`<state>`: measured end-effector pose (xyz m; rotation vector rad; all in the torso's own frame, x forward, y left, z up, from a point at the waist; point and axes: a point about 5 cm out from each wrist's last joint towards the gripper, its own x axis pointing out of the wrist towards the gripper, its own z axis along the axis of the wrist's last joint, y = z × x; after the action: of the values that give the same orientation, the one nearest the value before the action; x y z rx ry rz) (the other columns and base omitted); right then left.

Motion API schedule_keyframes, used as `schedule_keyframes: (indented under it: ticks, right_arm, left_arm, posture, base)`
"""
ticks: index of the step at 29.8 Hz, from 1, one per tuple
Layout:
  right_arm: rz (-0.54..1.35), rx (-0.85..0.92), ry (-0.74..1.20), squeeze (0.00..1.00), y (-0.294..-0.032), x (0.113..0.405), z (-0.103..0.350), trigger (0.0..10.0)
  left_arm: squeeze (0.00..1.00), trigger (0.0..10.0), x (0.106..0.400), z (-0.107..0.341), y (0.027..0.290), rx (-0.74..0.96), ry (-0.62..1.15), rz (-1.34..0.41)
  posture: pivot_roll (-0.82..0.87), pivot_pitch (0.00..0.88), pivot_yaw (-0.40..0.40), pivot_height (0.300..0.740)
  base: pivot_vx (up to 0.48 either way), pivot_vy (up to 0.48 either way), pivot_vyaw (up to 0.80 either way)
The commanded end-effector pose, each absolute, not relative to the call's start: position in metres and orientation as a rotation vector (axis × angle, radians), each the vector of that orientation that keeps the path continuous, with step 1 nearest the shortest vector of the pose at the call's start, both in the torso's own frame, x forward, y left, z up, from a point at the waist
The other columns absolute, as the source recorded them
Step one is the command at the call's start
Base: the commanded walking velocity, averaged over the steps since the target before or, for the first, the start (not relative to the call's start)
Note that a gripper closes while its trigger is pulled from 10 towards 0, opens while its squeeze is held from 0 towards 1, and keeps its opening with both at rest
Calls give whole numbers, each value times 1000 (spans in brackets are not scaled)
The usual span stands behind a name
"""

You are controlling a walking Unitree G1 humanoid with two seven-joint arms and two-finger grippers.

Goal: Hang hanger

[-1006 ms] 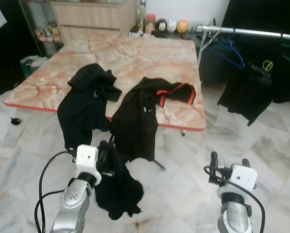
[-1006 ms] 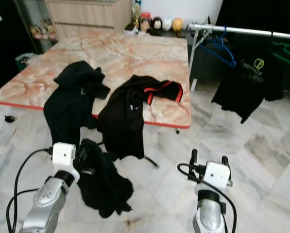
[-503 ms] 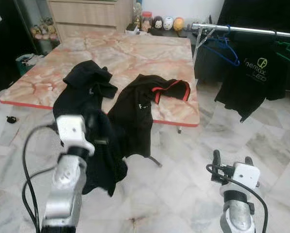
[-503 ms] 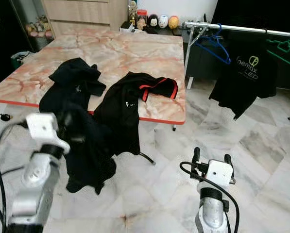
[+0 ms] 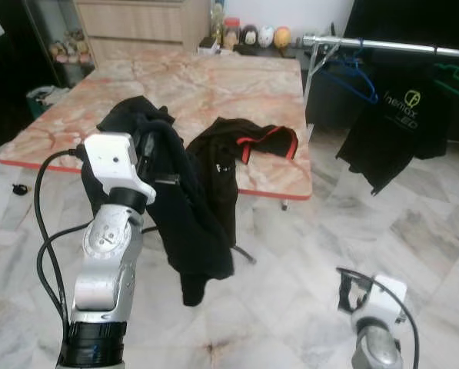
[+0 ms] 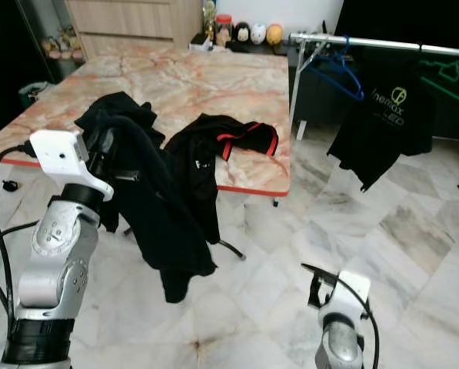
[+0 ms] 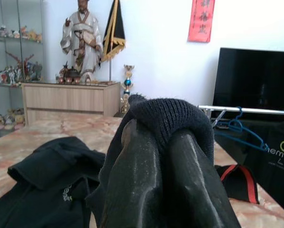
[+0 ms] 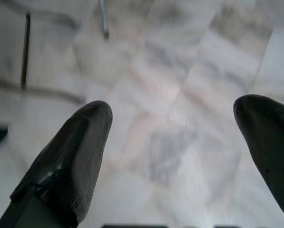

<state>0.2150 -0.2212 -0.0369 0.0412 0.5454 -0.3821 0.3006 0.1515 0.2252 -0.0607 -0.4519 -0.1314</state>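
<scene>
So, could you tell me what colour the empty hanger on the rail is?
Blue hanger; clearest in the right eye view.

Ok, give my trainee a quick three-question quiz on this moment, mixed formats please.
1. True or false: the left end effector is shut on the black garment.
2. Which is open above the floor: A) the right end effector B) the left one?
3. Fill in: the blue hanger hangs on the ____.

Key: 1 true; 2 A; 3 clothes rail.
</scene>
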Motion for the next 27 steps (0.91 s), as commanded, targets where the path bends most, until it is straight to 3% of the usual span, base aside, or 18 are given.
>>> schedule_keyframes:
  ticks: [1,10,18,27]
  right_arm:
    - [-352,16,575,0,-218,216,-40,10000]
    - [-288,-44,767,0,-209,190,-69,10000]
    - [-229,-113,907,0,-217,155,-88,10000]
    - [-275,-3,887,0,-207,156,-89,10000]
  left_arm:
    - [0,10000,297,237,150,-63,-502,-141]
    - [0,10000,296,237,152,-60,-477,-139]
    - [0,10000,295,230,151,-54,-436,-151]
    - [0,10000,295,221,156,-52,-411,-132]
  posture:
    - [36,0,-24,740]
    - [49,0,-22,740]
    - [50,0,-16,740]
    - [43,0,-3,740]
  base:
    - [0,0,0]
    - [0,0,0]
    - [0,0,0]
    - [0,0,0]
